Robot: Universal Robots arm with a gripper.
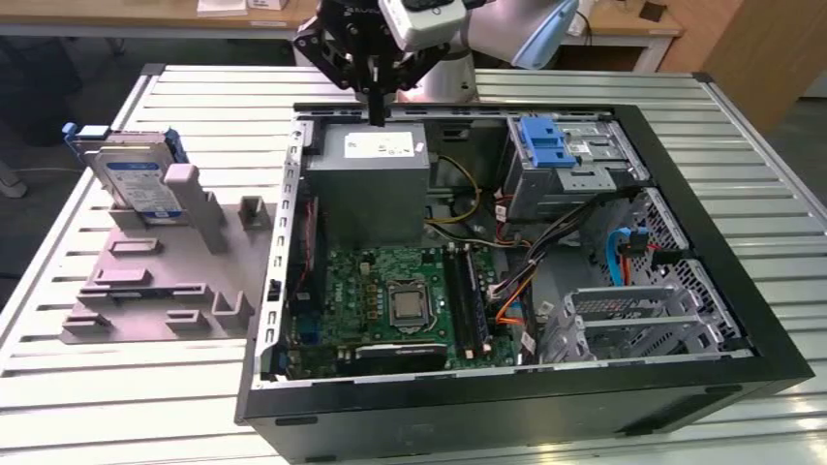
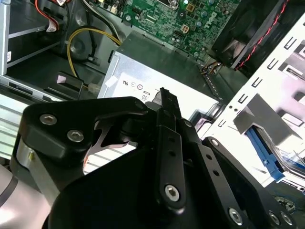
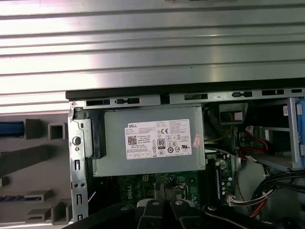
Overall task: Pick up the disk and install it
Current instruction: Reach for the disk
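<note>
Robotics lab or test workshop, slatted aluminium workbench (image 1: pixel 116 387), opened desktop computer case (image 1: pixel 517 426) laid flat on it, grey fixture plate (image 1: pixel 142 291) with moulded holders beside it, robot arm (image 1: pixel 517 34) at the far edge, wooden desks (image 1: pixel 142 12) beyond.

Exterior view high over case (image 1: pixel 517 412); wrist views close (sharing grey box (image 3: pixel 143 167)).

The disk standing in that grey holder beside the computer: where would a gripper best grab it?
Probably the upper end of the disk, coming down from above and clamping across its two broad flat faces. It stands nearly upright on edge with its lower end seated in the grey holder, so the top stands free and can lift straight out.
</note>
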